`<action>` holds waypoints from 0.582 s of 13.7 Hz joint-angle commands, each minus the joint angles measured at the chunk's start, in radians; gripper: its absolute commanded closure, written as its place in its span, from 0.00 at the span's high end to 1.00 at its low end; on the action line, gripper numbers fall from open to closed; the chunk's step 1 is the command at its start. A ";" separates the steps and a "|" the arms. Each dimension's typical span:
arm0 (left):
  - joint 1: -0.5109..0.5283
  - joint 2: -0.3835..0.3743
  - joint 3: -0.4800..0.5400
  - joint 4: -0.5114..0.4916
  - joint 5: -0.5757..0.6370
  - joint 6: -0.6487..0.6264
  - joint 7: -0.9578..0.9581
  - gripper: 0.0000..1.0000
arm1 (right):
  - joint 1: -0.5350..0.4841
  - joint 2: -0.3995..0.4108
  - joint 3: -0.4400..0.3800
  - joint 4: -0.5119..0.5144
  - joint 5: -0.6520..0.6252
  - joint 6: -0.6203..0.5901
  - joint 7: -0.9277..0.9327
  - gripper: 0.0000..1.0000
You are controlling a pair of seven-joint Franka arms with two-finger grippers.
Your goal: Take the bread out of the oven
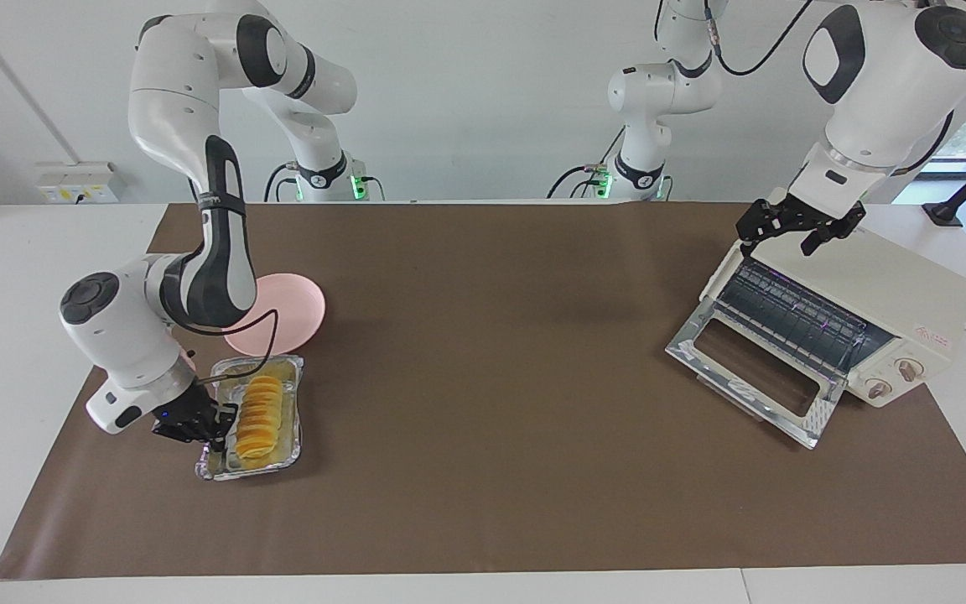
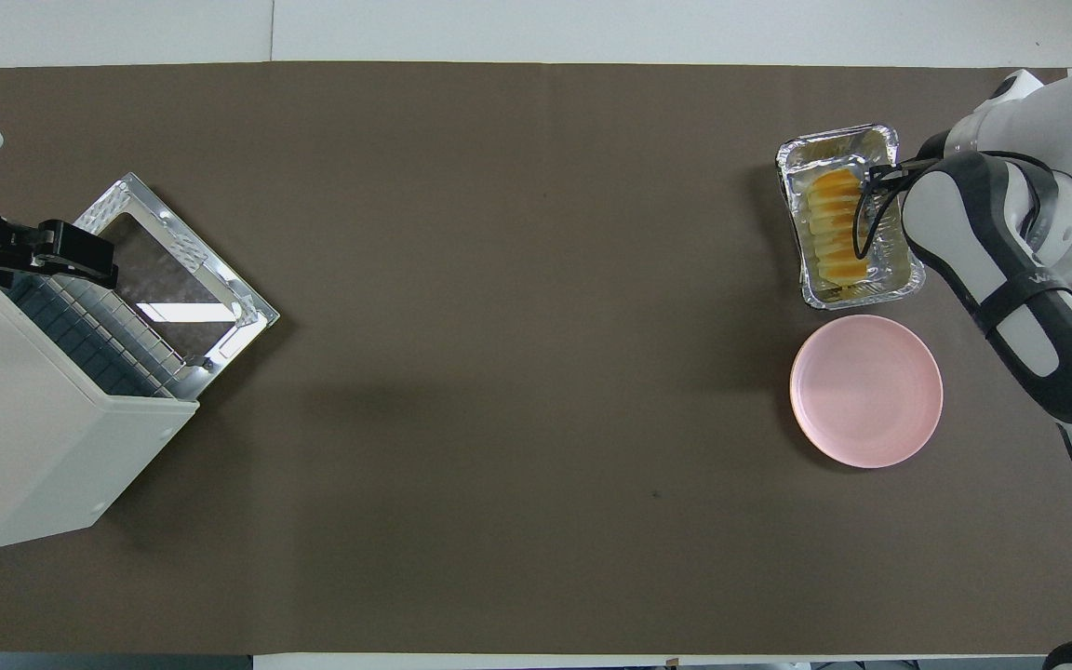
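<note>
- Two arms at the table, facing view first. Right gripper [image 1: 213, 426] is low at the rim of the foil tray [image 1: 292, 438], on the tray's long side toward the right arm's end of the table; fingers pressed together, pinching that rim.
- Bread [image 1: 258, 408] lies lengthwise inside the foil tray, ridged top up, out of the oven. Tray sits on the brown mat [image 1: 483, 403].
- Pink plate [image 1: 290, 315] sits just beside the tray, nearer to the robots; part of it is hidden by the right arm's forearm.
- Oven [image 1: 860, 315] stands at the left arm's end of the table, door [image 1: 751, 377] folded down flat onto the mat, wire rack [image 1: 793, 315] exposed, two knobs on the front panel. Nothing visible on the rack.
- Left gripper [image 1: 797, 225] hangs over the oven's top edge at the end farther from the robots; jaws spread wide, holding nothing.
- Overhead view. Foil tray [image 2: 880, 141] with the bread [image 2: 836, 228] in it lies farther from the robots than the pink plate [image 2: 866, 391], a small gap between them.
- Right gripper's dark fingers show here, reaching over the tray's right rim.
- Left gripper [image 2: 57, 256] shows as a dark bar over the oven [image 2: 43, 428] opening edge, jaws apart; door [image 2: 173, 279] lies open on the brown mat [image 2: 517, 372].
</note>
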 commanded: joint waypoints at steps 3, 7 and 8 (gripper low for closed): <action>0.000 -0.020 -0.007 -0.023 -0.015 0.014 -0.008 1.00 | -0.018 -0.032 0.011 -0.040 0.025 0.008 -0.033 0.66; 0.012 -0.020 -0.005 -0.022 -0.013 0.012 -0.011 1.00 | 0.004 -0.076 0.010 -0.023 0.016 -0.050 -0.018 1.00; 0.014 -0.022 -0.005 -0.023 -0.013 0.012 -0.013 1.00 | 0.024 -0.090 0.008 0.001 0.011 -0.090 -0.004 1.00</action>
